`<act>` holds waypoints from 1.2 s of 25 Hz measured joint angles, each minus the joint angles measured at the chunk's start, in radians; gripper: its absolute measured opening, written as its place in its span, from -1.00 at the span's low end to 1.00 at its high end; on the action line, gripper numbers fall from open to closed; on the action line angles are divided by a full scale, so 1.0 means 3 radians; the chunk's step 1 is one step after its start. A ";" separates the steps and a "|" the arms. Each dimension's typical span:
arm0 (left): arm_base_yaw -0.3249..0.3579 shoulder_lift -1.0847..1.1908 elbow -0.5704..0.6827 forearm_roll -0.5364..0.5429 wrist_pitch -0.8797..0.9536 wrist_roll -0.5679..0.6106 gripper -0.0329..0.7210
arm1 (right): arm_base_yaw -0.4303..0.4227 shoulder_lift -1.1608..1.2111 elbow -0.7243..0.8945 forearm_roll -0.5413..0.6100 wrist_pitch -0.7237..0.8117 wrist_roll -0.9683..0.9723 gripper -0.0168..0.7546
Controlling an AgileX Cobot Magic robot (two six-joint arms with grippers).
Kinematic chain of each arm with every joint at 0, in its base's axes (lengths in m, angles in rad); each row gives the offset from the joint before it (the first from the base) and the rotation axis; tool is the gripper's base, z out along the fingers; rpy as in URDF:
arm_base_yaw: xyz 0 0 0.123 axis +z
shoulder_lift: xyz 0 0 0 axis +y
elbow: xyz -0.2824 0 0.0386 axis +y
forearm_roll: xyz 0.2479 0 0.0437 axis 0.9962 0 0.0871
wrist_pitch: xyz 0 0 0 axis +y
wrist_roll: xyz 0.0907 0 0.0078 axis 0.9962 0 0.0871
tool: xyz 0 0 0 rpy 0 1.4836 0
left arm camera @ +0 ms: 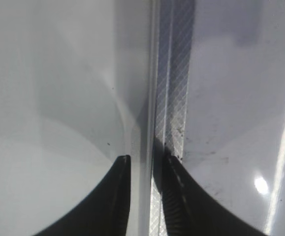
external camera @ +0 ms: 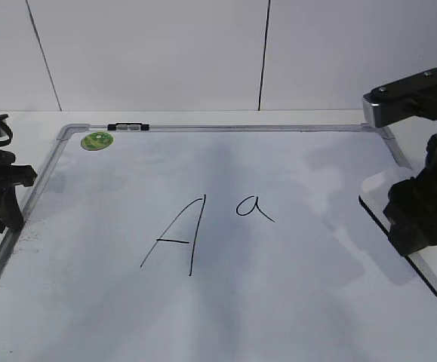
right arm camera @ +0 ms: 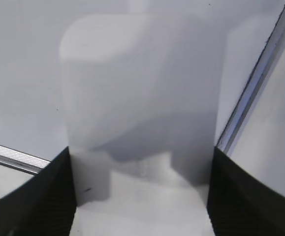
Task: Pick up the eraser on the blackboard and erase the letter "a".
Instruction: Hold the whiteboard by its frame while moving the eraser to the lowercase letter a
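The blackboard (external camera: 127, 317) lies flat on the table. The small letter "a" (external camera: 253, 207) is near its middle, right of a large capital "A" (external camera: 176, 237). The eraser (external camera: 432, 273), white with a black underside, is at the board's right edge. My right gripper (external camera: 422, 226) is over it. In the right wrist view the eraser (right arm camera: 142, 98) fills the gap between the fingers of this gripper (right arm camera: 141, 152), which press both its sides. My left gripper (external camera: 3, 200) sits at the board's left edge. In the left wrist view it (left arm camera: 146, 160) is shut to a narrow slit above the frame rail (left arm camera: 174, 98), holding nothing.
A round green magnet (external camera: 96, 140) sits in the board's far left corner. A small black clip (external camera: 127, 127) is on the top frame. The board's frame (right arm camera: 253, 93) runs beside the eraser. A white panelled wall stands behind the table.
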 joint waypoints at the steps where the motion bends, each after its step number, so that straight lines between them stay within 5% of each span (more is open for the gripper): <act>1: 0.0000 0.0000 0.0000 0.0000 -0.0005 0.0000 -0.49 | 0.0000 0.0000 0.0000 0.0000 0.0000 0.0000 0.42; 21: 0.0019 0.0087 -0.0055 -0.0126 0.0069 0.0062 -0.49 | 0.0000 0.0000 0.0000 0.0000 0.0000 0.0000 0.42; 26: 0.0019 0.0089 -0.0055 -0.0154 0.0069 0.0078 -0.81 | 0.0000 0.0000 0.0000 0.0000 0.0000 0.0000 0.42; 30: 0.0019 0.0089 -0.0060 -0.0154 0.0077 0.0097 -0.86 | 0.0000 0.0000 0.0000 0.0000 0.0000 0.0000 0.42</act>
